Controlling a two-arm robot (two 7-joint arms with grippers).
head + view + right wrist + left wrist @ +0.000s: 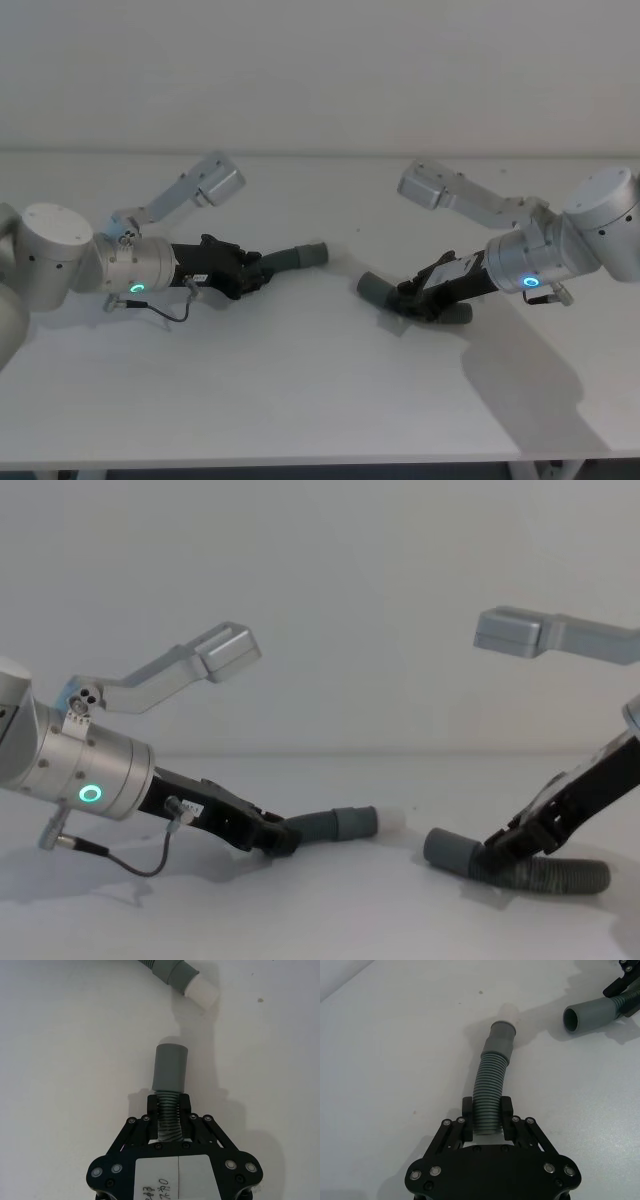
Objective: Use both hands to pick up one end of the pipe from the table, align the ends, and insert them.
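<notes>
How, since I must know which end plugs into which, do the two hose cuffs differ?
The left hose's cuff ends in a short white tip; the right hose's cuff is plain grey with an open mouth. The left hose is held far back on its ribbing by the left tool; the right hose is held just behind its cuff by the right tool. Both hoses are grey and corrugated, cuffs facing each other.
</notes>
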